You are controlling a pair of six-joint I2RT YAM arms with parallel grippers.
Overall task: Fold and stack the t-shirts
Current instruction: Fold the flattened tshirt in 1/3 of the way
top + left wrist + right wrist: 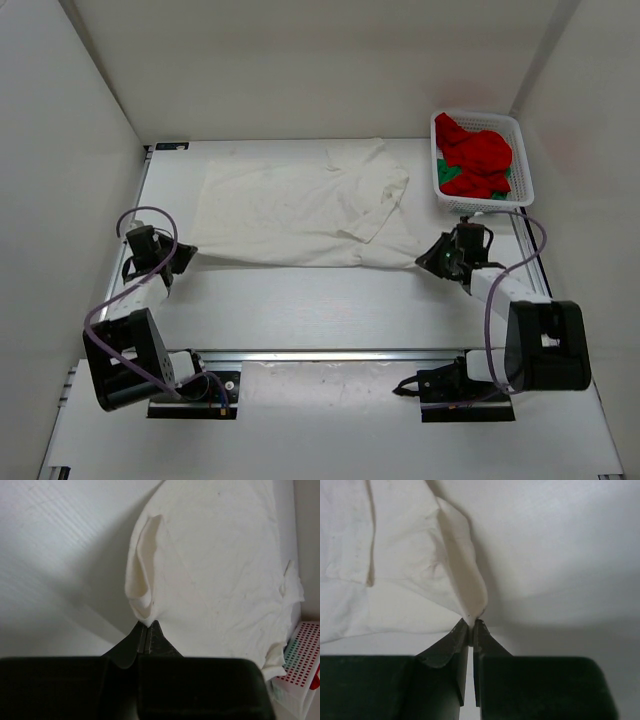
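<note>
Barely begun — the white t-shirt [300, 210] is lying unfolded on the tabletop [300, 310], left claw [146, 632] and right claw [471, 627] each clamping shut on a near corner; red t-shirt [482, 155] and green t-shirt [442, 181] are waiting in the basket [478, 114].

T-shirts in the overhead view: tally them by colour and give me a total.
white t-shirt: 1
red t-shirt, bunched in the basket: 1
green t-shirt, mostly buried under the red one: 1
Total: 3
</note>
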